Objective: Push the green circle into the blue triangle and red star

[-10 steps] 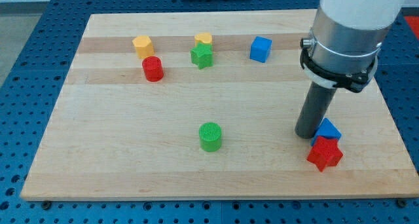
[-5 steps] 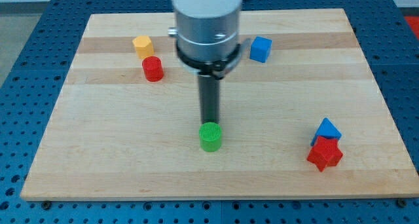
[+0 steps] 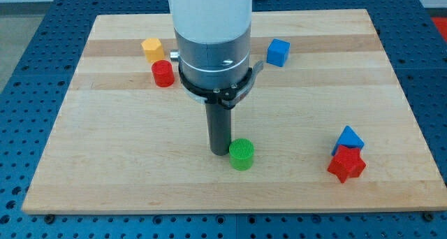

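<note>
The green circle (image 3: 242, 154) lies on the wooden board below its middle. My tip (image 3: 219, 151) stands right against the green circle's left side. The blue triangle (image 3: 348, 138) and the red star (image 3: 346, 165) sit together at the view's lower right, the triangle just above the star and touching it. They are well to the right of the green circle.
A red cylinder (image 3: 163, 73) and a yellow block (image 3: 151, 49) sit at the upper left. A blue cube (image 3: 278, 52) sits at the upper middle right. The arm's body hides part of the board's upper middle.
My tip swept from beside the blue triangle across to the left, then moved to the green circle's left side. The green circle has shifted a little right and down.
</note>
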Robot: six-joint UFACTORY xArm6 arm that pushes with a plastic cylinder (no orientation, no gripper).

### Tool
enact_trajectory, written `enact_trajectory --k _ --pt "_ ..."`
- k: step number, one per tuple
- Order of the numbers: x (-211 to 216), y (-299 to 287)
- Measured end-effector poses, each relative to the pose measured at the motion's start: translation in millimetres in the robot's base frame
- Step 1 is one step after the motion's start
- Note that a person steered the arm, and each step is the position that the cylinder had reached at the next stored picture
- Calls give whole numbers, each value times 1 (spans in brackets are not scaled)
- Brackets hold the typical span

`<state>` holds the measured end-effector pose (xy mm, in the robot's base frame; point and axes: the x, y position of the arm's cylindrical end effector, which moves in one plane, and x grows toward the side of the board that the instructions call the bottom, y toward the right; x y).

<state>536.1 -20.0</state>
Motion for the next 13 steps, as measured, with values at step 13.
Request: enact_trajectory --k 13 --pt "17 121"
